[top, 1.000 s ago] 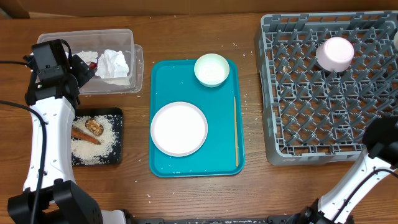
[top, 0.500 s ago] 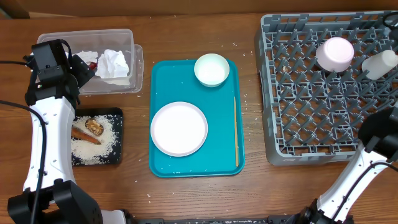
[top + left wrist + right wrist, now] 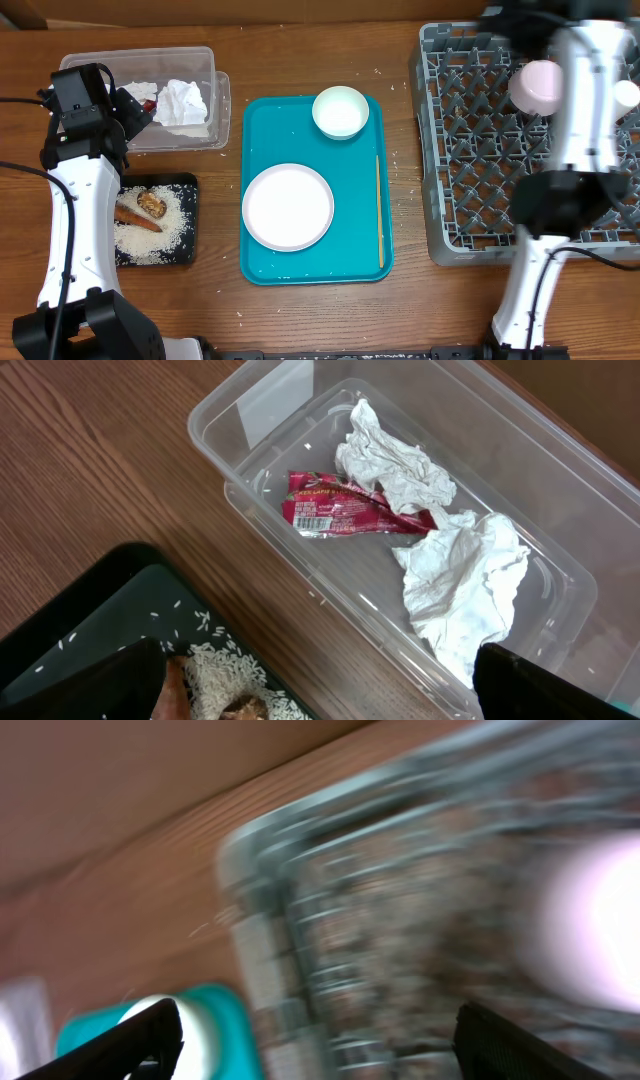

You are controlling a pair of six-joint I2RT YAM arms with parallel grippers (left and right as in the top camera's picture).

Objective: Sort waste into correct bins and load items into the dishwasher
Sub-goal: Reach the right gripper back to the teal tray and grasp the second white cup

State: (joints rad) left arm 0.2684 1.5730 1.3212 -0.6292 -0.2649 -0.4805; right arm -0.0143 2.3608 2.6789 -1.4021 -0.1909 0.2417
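Left end effector [image 3: 318,655]: we see its fingers spread wide with nothing between them, poised over the near corner of the clear tub [image 3: 240,430], where the tub meets the black tray [image 3: 110,590].
Right end effector [image 3: 320,1030]: its fingers also stand wide apart and empty. The wrist view is badly blurred, and shows the grey dish rack [image 3: 400,920] below and ahead.
Red wrapper [image 3: 350,515]: it lies flat on the tub's floor, just ahead of the left fingers. In the wrist view its long axis runs left to right, dipping slightly to the right.
Napkins [image 3: 460,580]: two crumpled white wads sit in the tub, one behind the wrapper and one to its right, both touching it.
Carrot-like stick [image 3: 135,215]: it rests on rice grains [image 3: 150,242] in the black tray. From overhead we find its long axis running left to right, sloping slightly towards the camera's bottom edge, with a brown food bit [image 3: 151,203] just beside it.
Plate [image 3: 288,207]: it lies flat on the teal tray [image 3: 262,270], well apart from both end effectors.
Bowl [image 3: 340,111]: it stands upright at the teal tray's far right corner.
Wooden stick [image 3: 379,210]: it lies along the tray's right edge, lengthwise front to back.
Rack load: a pale pink cup [image 3: 535,85] sits among the pegs, beside the blurred right arm [image 3: 585,110]. A second, white item [image 3: 627,95] is too hidden for us to name.
Bench [image 3: 300,40]: bare wood, carrying everything.
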